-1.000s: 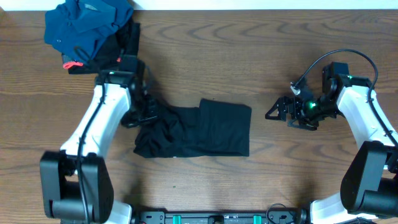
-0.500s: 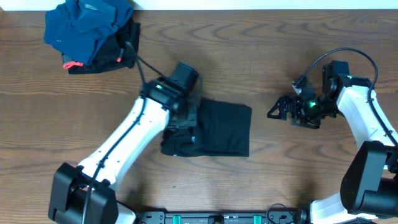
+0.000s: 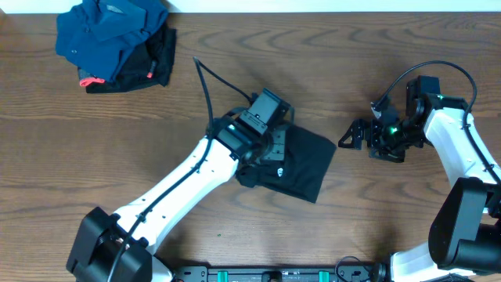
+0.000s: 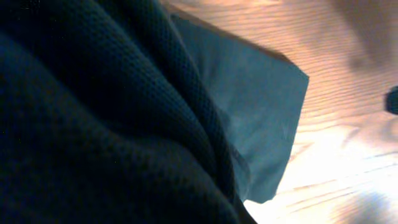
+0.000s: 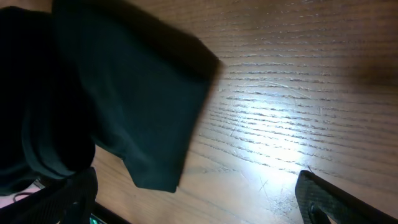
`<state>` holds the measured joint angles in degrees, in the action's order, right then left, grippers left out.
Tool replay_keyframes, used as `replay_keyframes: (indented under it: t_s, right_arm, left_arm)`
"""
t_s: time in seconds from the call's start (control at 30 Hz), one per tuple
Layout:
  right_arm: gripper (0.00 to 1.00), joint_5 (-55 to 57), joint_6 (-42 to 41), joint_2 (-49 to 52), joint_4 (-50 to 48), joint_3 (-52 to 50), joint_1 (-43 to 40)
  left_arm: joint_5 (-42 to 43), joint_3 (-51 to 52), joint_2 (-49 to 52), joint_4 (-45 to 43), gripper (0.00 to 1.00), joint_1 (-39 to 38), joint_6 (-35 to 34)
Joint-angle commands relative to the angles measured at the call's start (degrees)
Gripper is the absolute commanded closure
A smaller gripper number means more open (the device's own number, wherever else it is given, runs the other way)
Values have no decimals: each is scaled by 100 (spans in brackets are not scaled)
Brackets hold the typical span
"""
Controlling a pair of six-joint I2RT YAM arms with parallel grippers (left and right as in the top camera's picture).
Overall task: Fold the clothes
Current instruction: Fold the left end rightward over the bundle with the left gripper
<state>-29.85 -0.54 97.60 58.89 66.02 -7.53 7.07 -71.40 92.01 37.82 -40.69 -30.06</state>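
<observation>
Item one, the black garment point(image 3: 304, 160): it lies near the middle of the wooden table point(image 3: 391, 227), with a flat folded panel skewed so that one corner points down and to the right, and a bunched mass of cloth at its left end. Item two, the left gripper point(image 3: 268, 149): you have it shut on that bunched left end, holding the fabric up off the table. Its wrist view is filled with dark knit cloth close to the lens, with the flat panel point(image 4: 261, 118) beyond, and its jaws are closed. Item three, the right gripper point(image 3: 350, 135): it is near the garment's right edge but apart from it, jaws spread wide and holding nothing, and its wrist view looks across bare wood toward the panel's corner point(image 5: 143, 106). Item four, a heap of blue and dark clothes point(image 3: 113, 35): it is well apart from the garment, toward the far left corner.
</observation>
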Motion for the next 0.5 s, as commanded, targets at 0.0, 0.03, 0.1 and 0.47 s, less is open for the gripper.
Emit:
replay_keyframes:
  t_s: [0.0,0.03,0.1,0.47]
  right_arm:
    - [1,11,-70,-107,0,94,9]
    - [1,9,-70,-107,-20,94,9]
    - [1,11,-70,-107,-81,94,9]
    - [1,4,-118,-107,-229,94,4]
  left_arm:
    - [-26,-96,59,-111,94,-170,-133]
    - [-28,-96,59,-138,94,-229,-133]
    - [-26,-96,59,-188,94,-330,-107]
    - [-26,-96,125,-608,89,-1088,260]
